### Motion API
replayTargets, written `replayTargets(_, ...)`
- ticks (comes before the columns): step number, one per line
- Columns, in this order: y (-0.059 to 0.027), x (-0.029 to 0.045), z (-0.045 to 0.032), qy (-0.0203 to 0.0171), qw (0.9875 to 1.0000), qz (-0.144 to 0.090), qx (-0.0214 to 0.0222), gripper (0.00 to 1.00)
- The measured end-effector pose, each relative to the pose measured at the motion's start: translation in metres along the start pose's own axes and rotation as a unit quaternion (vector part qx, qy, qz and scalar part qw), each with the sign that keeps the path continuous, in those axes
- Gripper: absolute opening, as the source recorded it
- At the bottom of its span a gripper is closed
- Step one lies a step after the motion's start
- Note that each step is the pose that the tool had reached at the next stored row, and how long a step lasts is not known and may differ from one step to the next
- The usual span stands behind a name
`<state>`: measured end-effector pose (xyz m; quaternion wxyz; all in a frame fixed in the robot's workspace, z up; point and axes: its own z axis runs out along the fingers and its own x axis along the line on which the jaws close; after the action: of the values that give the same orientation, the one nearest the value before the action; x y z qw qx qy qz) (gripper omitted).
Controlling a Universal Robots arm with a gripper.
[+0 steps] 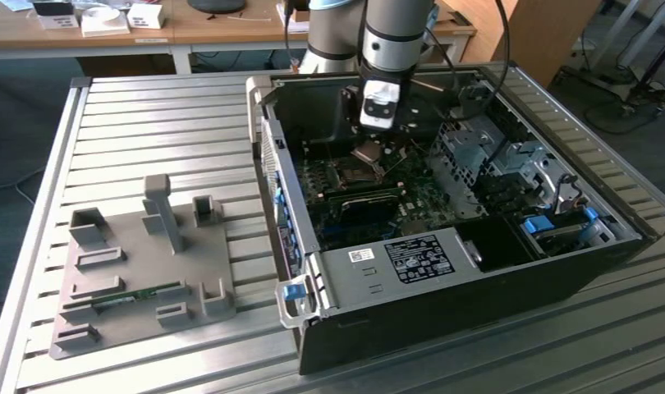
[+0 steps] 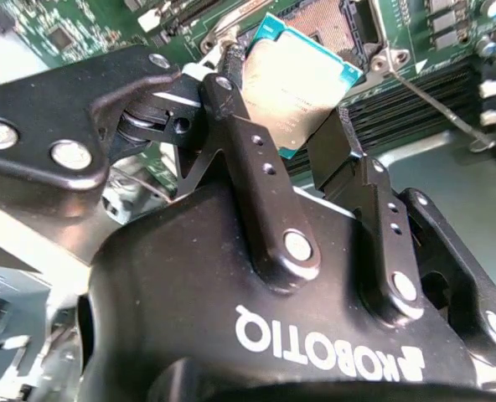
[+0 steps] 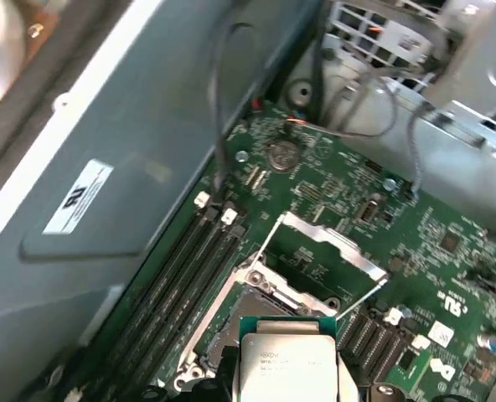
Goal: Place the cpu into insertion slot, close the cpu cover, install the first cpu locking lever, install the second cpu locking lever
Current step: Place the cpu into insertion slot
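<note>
My gripper [image 1: 369, 153] hangs inside the open computer case, shut on the cpu [image 1: 368, 154], a small square chip with a silver-grey top. In the second wrist view the black fingers [image 2: 231, 75] clamp the cpu [image 2: 302, 84] by two opposite edges, and it is tilted. It hovers just above the insertion slot [image 2: 332, 21], apart from it. The first wrist view shows the cpu [image 3: 286, 362] at the near edge of the slot [image 3: 260, 303]. Behind it the cpu cover [image 3: 323, 247], a silvery frame, stands swung up. Thin wire levers [image 3: 364, 293] stand raised beside it.
The green motherboard [image 1: 420, 201] lies on the case floor, with memory slots [image 3: 177, 276] beside the socket and loose cables [image 3: 361, 126] near the drive cage [image 1: 486, 156]. The case walls [image 1: 269, 156] close in around the arm. A grey fixture tray [image 1: 146, 271] sits on the slatted table at the exterior view's left.
</note>
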<state>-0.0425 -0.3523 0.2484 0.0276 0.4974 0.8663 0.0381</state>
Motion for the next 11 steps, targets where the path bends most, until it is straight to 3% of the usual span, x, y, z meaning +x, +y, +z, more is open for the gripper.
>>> replayTargets(4, 0.0000, 0.0000, 0.0002, -0.0034, 0.9994, 0.036, 0.0004, 0.54)
replayTargets(5, 0.0000, 0.0000, 0.0003, -0.0058, 0.9981, 0.062, 0.0006, 0.54)
replayTargets(11, 0.0000, 0.0000, 0.0003, -0.0097, 0.9946, 0.103, 0.0010, 0.54)
